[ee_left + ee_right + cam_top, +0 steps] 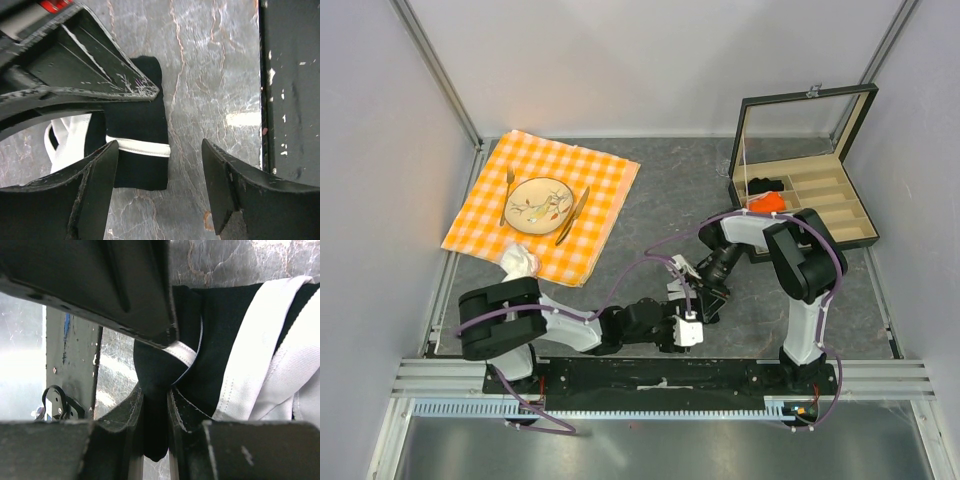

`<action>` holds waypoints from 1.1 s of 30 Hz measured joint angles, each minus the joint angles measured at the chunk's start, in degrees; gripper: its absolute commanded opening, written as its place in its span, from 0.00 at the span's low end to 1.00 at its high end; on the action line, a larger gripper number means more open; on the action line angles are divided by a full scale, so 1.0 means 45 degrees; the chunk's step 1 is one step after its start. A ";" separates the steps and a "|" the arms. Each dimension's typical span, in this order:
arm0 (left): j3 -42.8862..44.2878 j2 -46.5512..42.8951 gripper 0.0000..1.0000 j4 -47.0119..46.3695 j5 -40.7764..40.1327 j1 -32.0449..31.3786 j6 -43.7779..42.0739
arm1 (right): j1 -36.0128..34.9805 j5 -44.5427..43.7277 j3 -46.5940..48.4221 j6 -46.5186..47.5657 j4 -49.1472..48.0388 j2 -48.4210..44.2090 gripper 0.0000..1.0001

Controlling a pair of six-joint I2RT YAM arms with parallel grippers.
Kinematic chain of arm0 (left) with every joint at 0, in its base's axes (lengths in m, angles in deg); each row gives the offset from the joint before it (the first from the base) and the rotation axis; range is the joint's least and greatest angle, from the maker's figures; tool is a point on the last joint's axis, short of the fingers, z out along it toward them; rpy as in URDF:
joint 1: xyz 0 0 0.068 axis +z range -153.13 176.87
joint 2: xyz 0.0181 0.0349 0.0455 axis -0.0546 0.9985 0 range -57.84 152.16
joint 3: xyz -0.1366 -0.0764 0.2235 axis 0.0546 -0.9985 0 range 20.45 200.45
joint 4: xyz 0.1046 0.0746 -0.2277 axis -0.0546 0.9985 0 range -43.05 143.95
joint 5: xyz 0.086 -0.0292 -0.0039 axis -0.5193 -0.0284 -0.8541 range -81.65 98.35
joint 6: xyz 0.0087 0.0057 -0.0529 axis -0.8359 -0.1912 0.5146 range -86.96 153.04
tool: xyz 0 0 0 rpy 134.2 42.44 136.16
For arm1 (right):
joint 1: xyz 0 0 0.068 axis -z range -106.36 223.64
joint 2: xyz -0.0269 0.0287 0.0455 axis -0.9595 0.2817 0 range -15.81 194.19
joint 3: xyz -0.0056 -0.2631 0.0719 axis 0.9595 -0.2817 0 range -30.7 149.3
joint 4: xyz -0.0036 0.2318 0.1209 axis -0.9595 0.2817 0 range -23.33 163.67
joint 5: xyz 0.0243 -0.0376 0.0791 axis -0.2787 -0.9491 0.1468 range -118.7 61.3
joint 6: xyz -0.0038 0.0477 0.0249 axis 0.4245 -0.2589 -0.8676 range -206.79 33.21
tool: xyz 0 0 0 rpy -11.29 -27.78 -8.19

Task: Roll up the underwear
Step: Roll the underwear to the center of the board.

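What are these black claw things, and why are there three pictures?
It's a robot: a left arm and a right arm bolted to a table. One picture looks down from above; the other two come from little cameras on the wrists. On the table lie an orange checked cloth with a plate, fork and knife, and an open box. The claws are tools. The right tool pinches a fold of the black underwear with white trim. The left tool stands open close by, holding nothing.
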 measured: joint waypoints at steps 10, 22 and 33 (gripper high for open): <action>0.0709 0.1035 0.67 0.0248 -0.1035 -0.0121 -0.0661 | 0.0097 0.0039 0.0000 0.0005 0.0092 0.0073 0.26; 0.0549 0.0782 0.71 0.0389 -0.1617 -0.0345 -0.1234 | 0.0107 0.0039 -0.0005 0.0087 0.0121 0.0073 0.28; 0.1423 0.1292 0.02 0.1341 -0.1875 -0.0398 -0.1603 | 0.0180 0.0019 -0.0010 0.0073 0.0175 -0.0034 0.40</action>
